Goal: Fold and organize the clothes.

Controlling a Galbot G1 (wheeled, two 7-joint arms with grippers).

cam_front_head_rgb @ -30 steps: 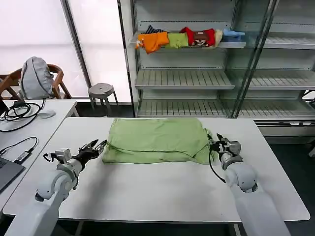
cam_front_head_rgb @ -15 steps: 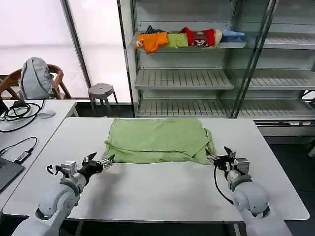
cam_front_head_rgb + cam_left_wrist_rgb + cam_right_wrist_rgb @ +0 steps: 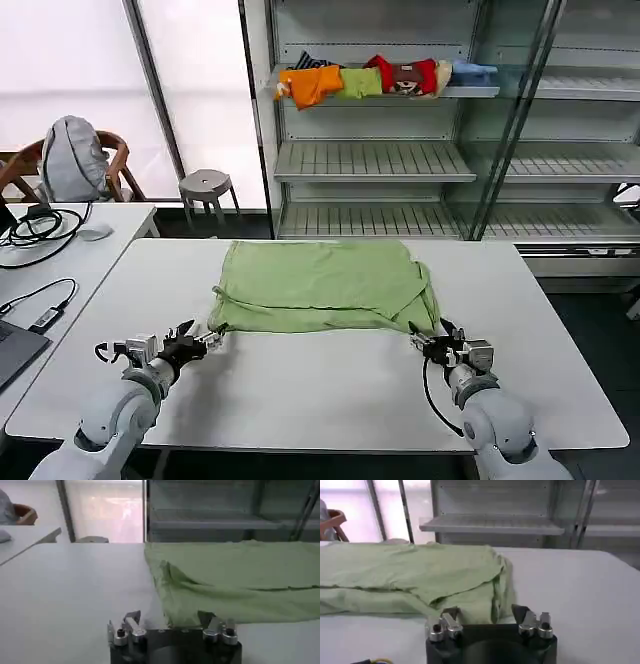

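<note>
The clothes, a light green shirt (image 3: 320,283), lie folded flat across the far middle of the white table (image 3: 320,400). My left gripper (image 3: 203,340) sits low over the table just short of the shirt's near left corner, open. In the left wrist view that gripper (image 3: 170,620) has the shirt (image 3: 240,580) right ahead, its corner lying between the spread fingers. My right gripper (image 3: 424,343) is open just short of the near right corner. The right wrist view shows this gripper (image 3: 486,614) facing the shirt's (image 3: 420,575) folded edge.
Behind the table stands a glass-fronted shelf unit (image 3: 400,160) with bunched orange, green, red and blue garments (image 3: 360,80) on its upper shelf. A stool (image 3: 205,184) and a chair with a grey backpack (image 3: 70,158) stand at the back left. A side table with cables (image 3: 50,250) is at the left.
Both grippers have moved down toward the shirt's near corners. The shirt stays lying in place.
</note>
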